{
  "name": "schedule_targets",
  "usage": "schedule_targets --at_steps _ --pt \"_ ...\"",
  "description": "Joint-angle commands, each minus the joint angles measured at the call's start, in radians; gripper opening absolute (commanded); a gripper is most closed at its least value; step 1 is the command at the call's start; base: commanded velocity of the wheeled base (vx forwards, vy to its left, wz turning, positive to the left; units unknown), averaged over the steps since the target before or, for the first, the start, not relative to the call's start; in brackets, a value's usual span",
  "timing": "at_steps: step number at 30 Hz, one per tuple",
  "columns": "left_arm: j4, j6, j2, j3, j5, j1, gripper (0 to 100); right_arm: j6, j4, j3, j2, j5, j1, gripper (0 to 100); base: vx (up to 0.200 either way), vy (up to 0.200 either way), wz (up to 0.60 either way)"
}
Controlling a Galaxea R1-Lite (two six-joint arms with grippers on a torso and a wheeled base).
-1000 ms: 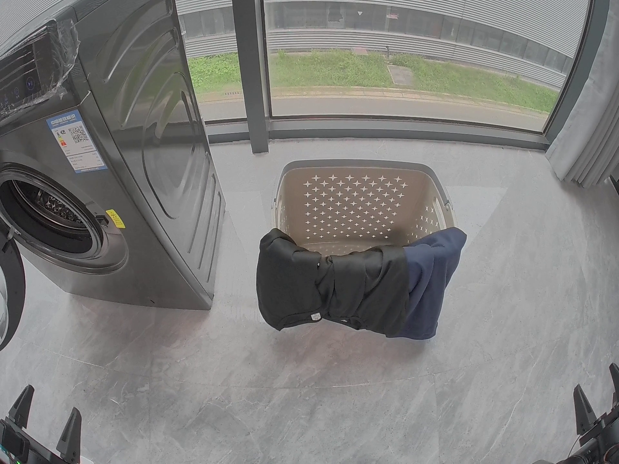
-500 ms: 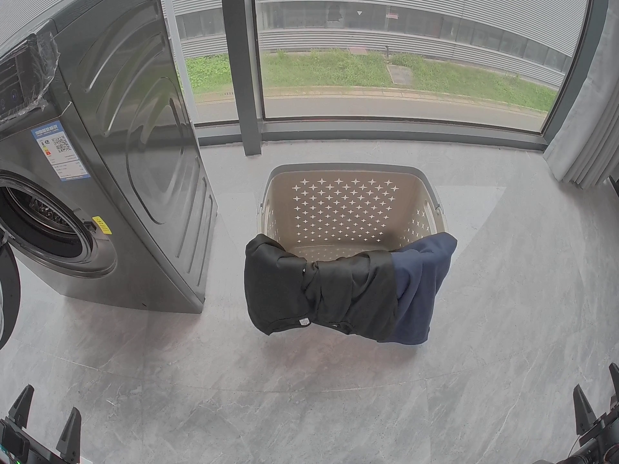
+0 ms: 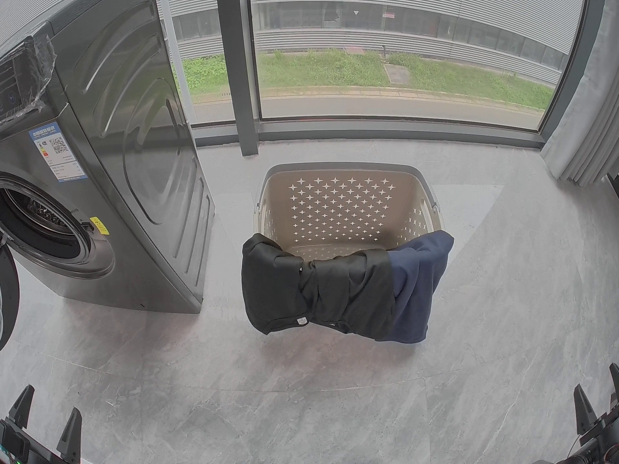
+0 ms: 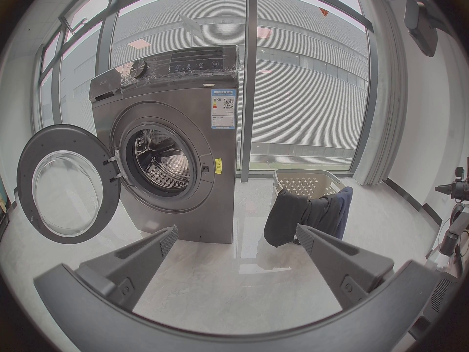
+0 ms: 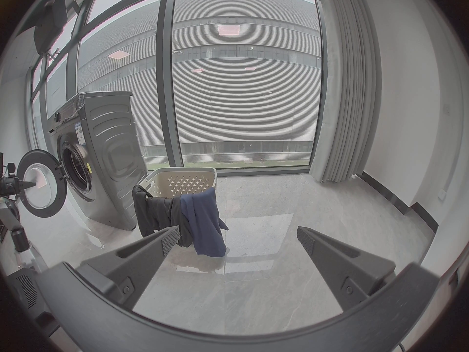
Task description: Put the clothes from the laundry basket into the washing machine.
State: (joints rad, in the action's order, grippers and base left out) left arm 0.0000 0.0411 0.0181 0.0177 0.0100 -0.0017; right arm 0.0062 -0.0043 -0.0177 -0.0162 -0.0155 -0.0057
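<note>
On the head camera I see the laundry basket [image 3: 348, 167] on the floor [image 3: 309, 394] beside the washing machine [image 3: 129, 130], with a black garment [image 3: 303, 288] and a navy garment [image 3: 416, 285] draped over its near rim. The left gripper [image 3: 49, 404] and right gripper [image 3: 596, 381] sit low, well apart from it. On my left wrist camera the jaws are spread wide and empty, and the machine's door [image 4: 66, 182] hangs open. Right wrist camera: jaws equally wide, empty.
</note>
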Motion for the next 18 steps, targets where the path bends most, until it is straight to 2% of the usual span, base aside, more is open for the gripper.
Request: schedule_targets --at_steps 1,6,15,18 --pt "0.000 0.000 -0.009 -0.016 0.001 0.000 100 0.000 0.000 0.018 0.007 0.000 0.000 100 0.000 0.000 0.00" --pt "0.000 0.000 -0.009 -0.016 0.001 0.000 100 0.000 0.000 0.018 0.007 0.000 0.000 100 0.000 0.000 0.00" --pt "0.000 0.000 -0.009 -0.016 0.001 0.000 100 0.000 0.000 0.018 0.007 0.000 0.000 100 0.000 -0.200 0.00" --pt "0.000 0.000 -0.009 -0.016 0.001 -0.001 100 0.000 0.000 0.018 0.007 0.000 0.000 100 0.000 0.000 0.00"
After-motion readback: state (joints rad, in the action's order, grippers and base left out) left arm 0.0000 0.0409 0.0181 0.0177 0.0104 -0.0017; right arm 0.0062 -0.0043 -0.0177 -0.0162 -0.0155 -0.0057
